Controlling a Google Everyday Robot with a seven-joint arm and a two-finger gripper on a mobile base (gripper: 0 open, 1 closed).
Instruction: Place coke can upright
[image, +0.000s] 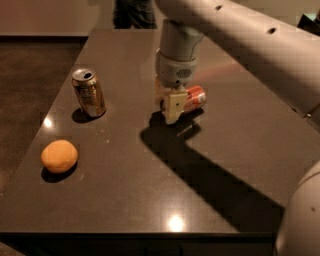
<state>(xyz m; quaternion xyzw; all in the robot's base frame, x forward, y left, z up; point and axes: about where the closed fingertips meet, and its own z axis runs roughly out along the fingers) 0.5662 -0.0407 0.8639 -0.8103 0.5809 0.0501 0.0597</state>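
Dark brown polished tabletop (125, 200) carries all items, with dim carpeted floor (25, 75) to its left and a standing person's legs (132, 12) beyond the far edge. Gripper (167, 106) is lowered to the table at centre, its cream fingers (173, 104) closing on the left end of the coke can (194, 97), which lies on its side. Gold-brown can (89, 92) stands upright, well apart to the left. Orange (59, 156) rests near the left edge.

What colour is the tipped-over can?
Red. The coke can shows best in the camera view, with the hand at it.
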